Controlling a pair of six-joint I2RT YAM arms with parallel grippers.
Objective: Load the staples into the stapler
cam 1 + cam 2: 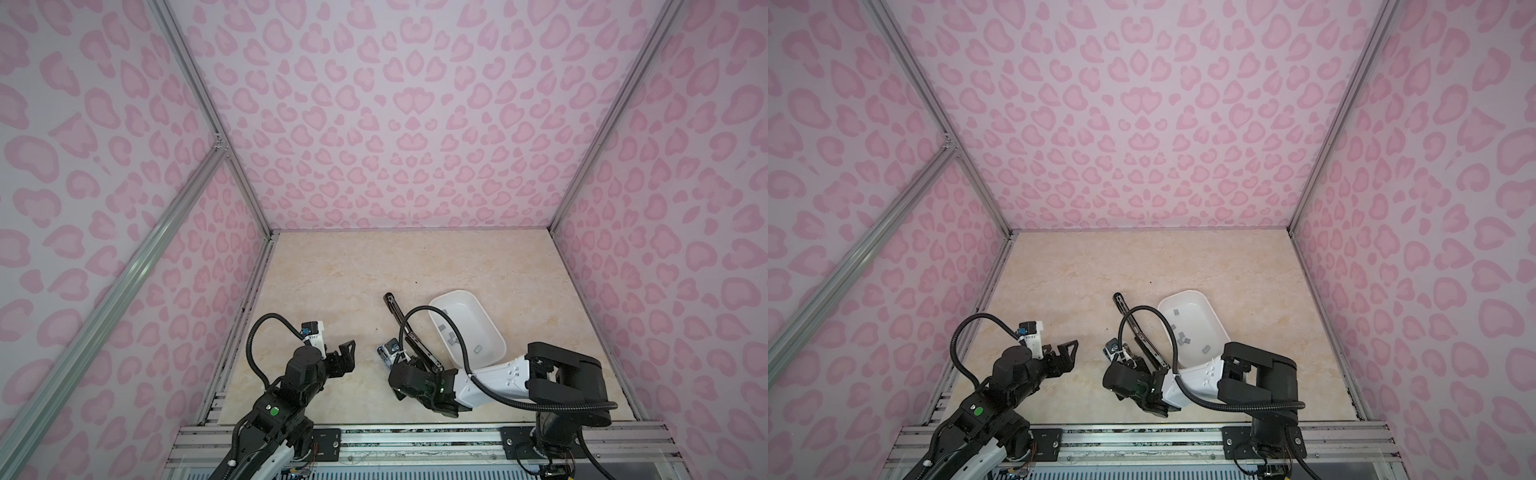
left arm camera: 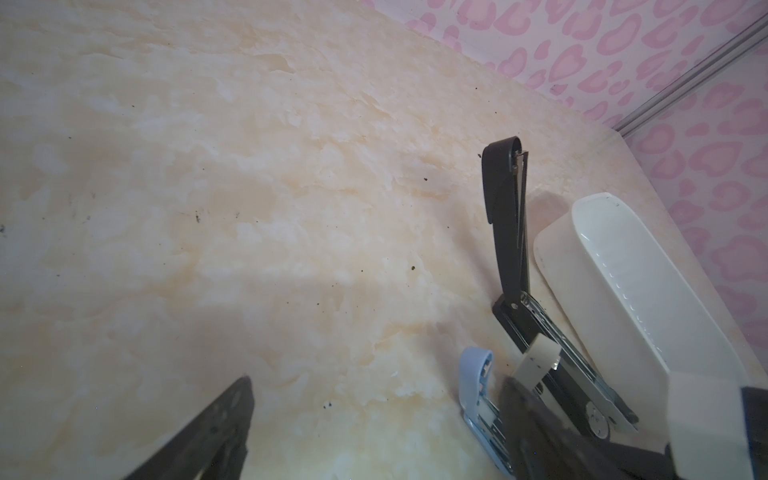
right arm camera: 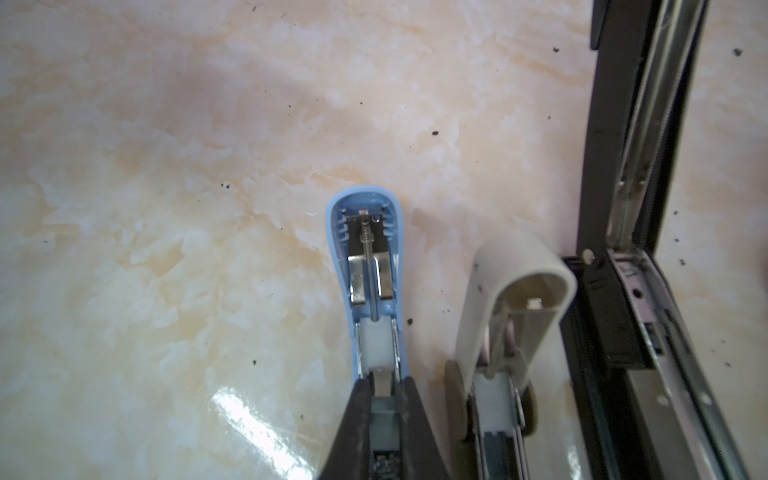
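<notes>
Blue stapler (image 3: 365, 249) lay open; we had the right gripper (image 3: 384, 384) clenched on a grey staple strip (image 3: 384, 417) over its channel, left gripper (image 1: 351, 354) released, spare staples (image 1: 452, 341) in the white tray (image 1: 455, 292).

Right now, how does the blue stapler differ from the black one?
The blue stapler is pale blue and short; the black stapler is dark and far longer. The black stapler lies next to the white tray; the blue stapler lies beyond the cream stapler, farther from it. The right gripper pinches what looks like staples over the blue stapler's magazine; no gripper holds the black stapler. Both are hinged open.
</notes>
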